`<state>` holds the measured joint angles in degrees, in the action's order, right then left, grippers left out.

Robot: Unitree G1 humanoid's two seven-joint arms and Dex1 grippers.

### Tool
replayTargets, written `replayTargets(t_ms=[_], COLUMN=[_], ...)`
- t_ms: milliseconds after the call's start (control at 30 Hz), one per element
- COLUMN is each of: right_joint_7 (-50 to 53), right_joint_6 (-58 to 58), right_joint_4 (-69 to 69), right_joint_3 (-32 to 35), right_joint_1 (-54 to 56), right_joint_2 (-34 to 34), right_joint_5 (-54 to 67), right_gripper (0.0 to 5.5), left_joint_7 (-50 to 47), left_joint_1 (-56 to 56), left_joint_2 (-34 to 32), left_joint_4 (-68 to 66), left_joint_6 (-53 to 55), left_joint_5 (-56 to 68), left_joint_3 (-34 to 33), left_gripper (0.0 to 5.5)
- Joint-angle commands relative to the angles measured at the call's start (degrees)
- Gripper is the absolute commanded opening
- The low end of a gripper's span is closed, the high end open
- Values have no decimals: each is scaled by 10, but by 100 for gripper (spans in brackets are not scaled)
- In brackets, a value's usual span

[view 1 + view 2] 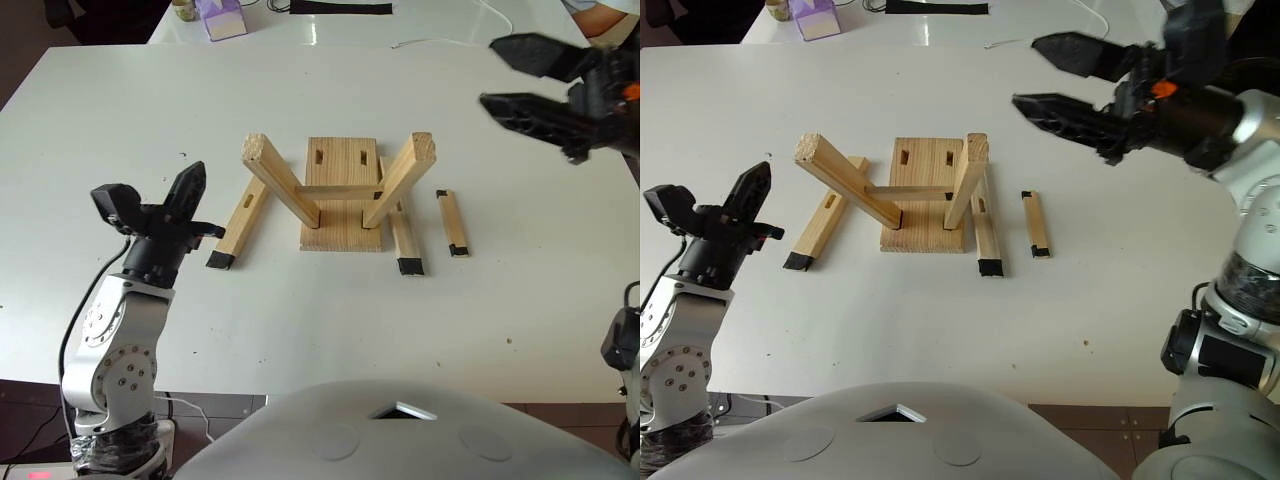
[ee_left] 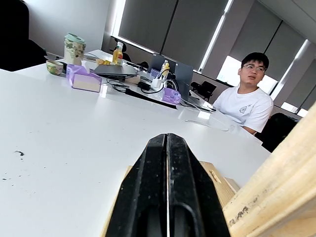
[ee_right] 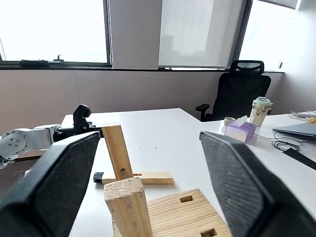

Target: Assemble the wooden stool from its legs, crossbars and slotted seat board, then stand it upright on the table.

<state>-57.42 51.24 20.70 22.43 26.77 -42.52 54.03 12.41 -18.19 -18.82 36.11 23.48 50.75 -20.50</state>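
The slotted seat board [image 1: 340, 160] lies flat at the table's middle. Two wooden legs stand in it, splayed outward: one leans left [image 1: 278, 180], the other right [image 1: 402, 176], with a crossbar [image 1: 338, 190] between them. A loose leg [image 1: 240, 222] lies left of the board and another [image 1: 405, 242] lies right of it. A short crossbar [image 1: 452, 222] lies further right. My left gripper [image 1: 190, 188] is shut on nothing, hovering just left of the loose left leg. My right gripper [image 1: 487, 72] is open, raised high over the table's far right.
A purple tissue box [image 1: 222, 18], a cup [image 1: 183, 9], a black strip [image 1: 340, 7] and a white cable [image 1: 440, 42] sit on a second table behind. The white table [image 1: 120, 120] has bare surface on both sides of the stool parts.
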Motion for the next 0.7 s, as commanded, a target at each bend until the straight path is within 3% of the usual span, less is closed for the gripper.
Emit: replayTargets(t_ms=[33, 167, 300, 467, 567, 700], right_joint_7=[71, 192, 352, 514, 540, 570], right_joint_6=[-52, -140, -154, -229, -243, -216], right_joint_4=[2, 28, 99, 153, 159, 169], right_joint_3=[-30, -120, -194, -234, -261, -274], right_joint_1=[-90, -204, -281, -311, -321, -334], right_joint_2=[-9, 25, 146, 251, 268, 305], right_joint_5=[-108, -275, -356, -476, -519, -534], right_gripper=[373, 327, 268, 187, 142, 82], left_joint_7=[-63, -118, -149, -213, -220, -232], left_joint_1=[26, -33, -88, -126, -127, -104], left_joint_2=[26, 70, 89, 121, 133, 146], left_joint_4=[-5, 50, 66, 55, 58, 55], left_joint_6=[19, 12, -47, -109, -111, -90], left_joint_5=[-46, -131, -283, -430, -457, -456], left_joint_3=[43, 122, 204, 225, 231, 190], left_gripper=[0, 0, 0, 0, 0, 0])
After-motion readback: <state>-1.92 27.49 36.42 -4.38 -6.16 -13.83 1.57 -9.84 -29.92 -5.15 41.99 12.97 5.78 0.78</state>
